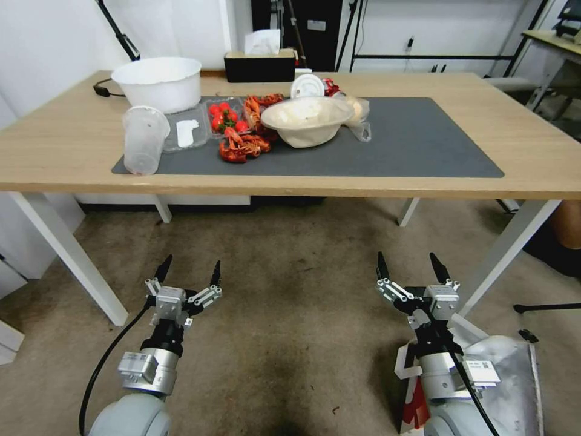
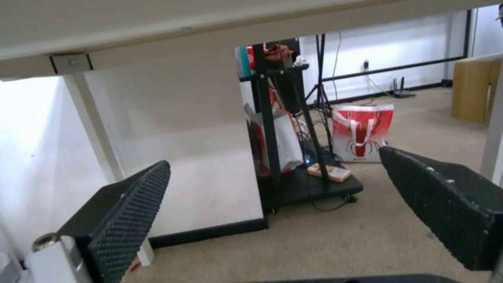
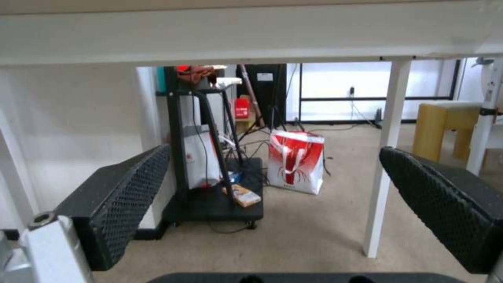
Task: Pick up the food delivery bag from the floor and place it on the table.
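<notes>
The food delivery bag lies on the floor at the lower right of the head view, its silver foil lining open upward and a red panel at its side. My right arm partly covers it. My right gripper is open just past the bag, just below tabletop height and pointing toward the table. My left gripper hangs open at the same height on the left, holding nothing. In both wrist views the open pads frame the space under the tabletop.
On the dark mat are a white tub, clear cups, tomatoes, crayfish and a paper bowl. White table legs flank the floor. Beyond stand a black cart and another red-white bag.
</notes>
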Controlling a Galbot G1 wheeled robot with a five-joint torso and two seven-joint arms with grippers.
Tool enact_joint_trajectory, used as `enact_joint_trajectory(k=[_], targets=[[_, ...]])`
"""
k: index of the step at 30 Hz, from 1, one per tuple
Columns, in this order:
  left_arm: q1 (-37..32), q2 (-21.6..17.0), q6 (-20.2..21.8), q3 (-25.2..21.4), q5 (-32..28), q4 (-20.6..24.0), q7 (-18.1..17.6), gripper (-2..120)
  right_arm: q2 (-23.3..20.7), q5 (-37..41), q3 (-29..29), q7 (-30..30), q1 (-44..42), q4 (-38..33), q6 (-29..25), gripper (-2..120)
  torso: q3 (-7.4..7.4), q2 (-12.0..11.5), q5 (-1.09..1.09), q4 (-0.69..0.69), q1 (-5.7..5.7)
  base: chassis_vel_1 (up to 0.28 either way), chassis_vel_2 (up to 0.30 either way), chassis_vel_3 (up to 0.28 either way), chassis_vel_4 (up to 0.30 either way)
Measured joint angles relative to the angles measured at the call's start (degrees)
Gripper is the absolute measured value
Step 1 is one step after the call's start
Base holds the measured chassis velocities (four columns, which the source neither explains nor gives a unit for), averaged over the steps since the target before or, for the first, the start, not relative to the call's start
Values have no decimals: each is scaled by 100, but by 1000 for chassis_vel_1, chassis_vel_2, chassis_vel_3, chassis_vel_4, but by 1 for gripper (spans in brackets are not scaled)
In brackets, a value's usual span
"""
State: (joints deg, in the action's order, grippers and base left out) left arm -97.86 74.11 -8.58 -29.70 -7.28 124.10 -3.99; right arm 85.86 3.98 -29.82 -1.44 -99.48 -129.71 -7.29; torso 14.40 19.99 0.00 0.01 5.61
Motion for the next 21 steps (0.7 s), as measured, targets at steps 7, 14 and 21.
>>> enact_joint_trajectory(k=[7, 14, 21], targets=[[-25, 14, -1, -2, 18, 38, 3, 100, -25, 40, -16, 0, 11, -68, 32, 100, -109, -148, 0, 0, -39, 0, 0, 0, 0], [-47, 12, -2, -46, 19, 84, -4, 100, 6, 39, 3, 10, -4, -70, 21, 100, -220, -300, 0, 0, -82, 0, 0, 0, 0], [-67, 19, -2, -62, 19, 119, -8, 100, 1, 39, 1, 7, -12, -85, 9, 100, -321, -451, 0, 0, -131, 0, 0, 0, 0]])
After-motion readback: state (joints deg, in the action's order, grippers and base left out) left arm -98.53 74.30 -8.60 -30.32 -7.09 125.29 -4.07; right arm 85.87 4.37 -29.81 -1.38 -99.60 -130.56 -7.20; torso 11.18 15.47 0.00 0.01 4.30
